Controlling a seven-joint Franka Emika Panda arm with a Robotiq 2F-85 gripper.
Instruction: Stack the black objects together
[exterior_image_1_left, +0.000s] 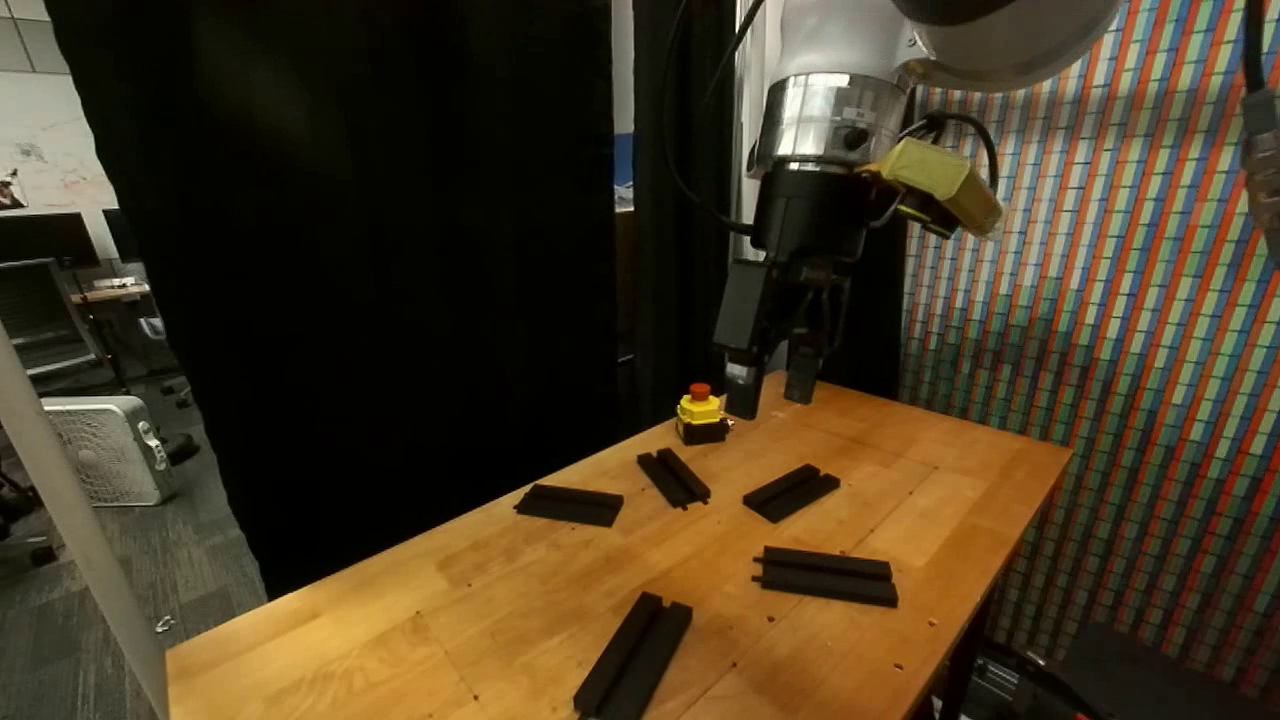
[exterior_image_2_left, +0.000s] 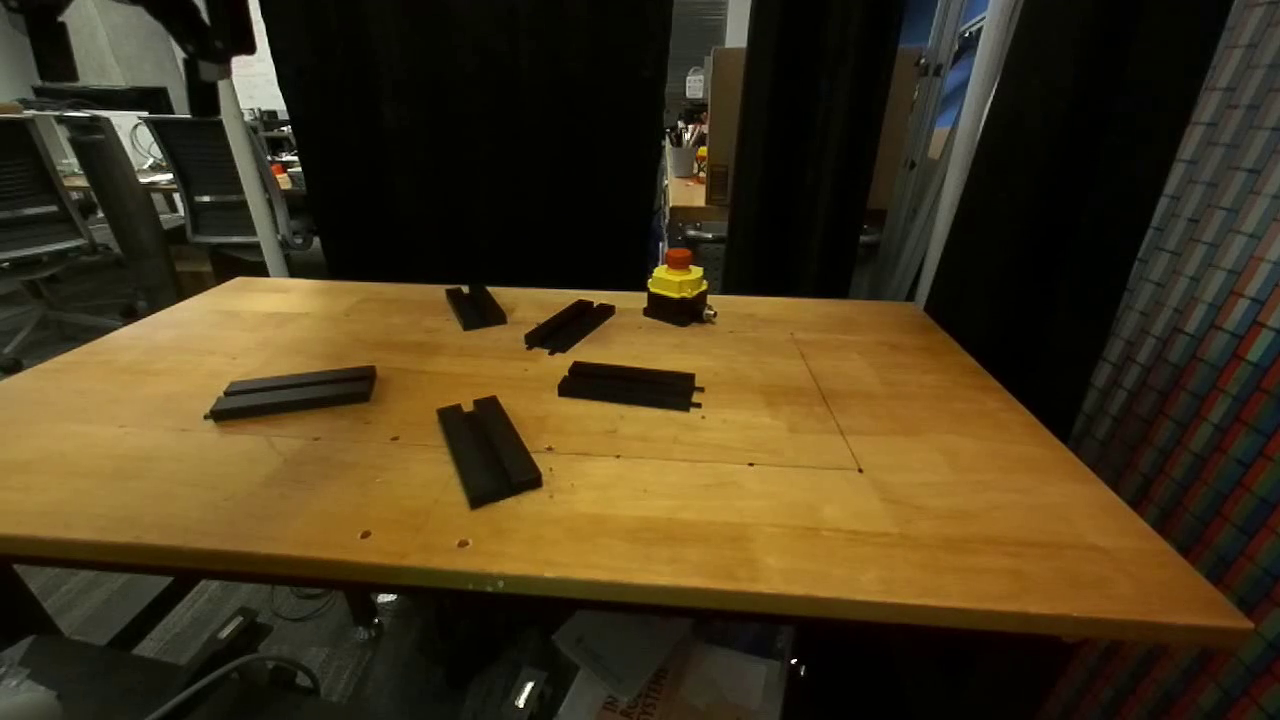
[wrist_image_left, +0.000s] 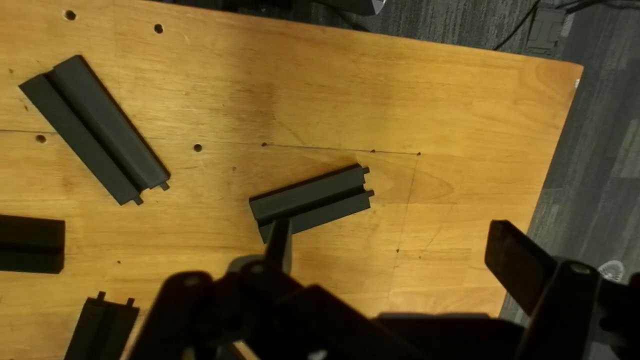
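Wrist view: we see the jaws of the black two-fingered gripper (wrist_image_left: 392, 245) standing wide apart. In an exterior view it hangs at 10 o'clock, well clear of the light-brown wooden table (exterior_image_2_left: 950, 540). In an exterior view, with 12 at the top, we trace a loose ring on that wood: a flat, grooved, matte black rectangular bar (exterior_image_1_left: 570, 505) at 10 o'clock, a matching bar (exterior_image_1_left: 686, 474) at 11, a third bar (exterior_image_1_left: 791, 492) at 2, a fourth bar (exterior_image_1_left: 828, 583) at 3 and a fifth bar (exterior_image_1_left: 650, 655) at 7. All five lie apart. Beyond them, at 12, stands a red-topped yellow-and-black box (exterior_image_1_left: 702, 415). In the wrist view, one finger (wrist_image_left: 278, 245) hides part of the 2 o'clock bar's lower edge.
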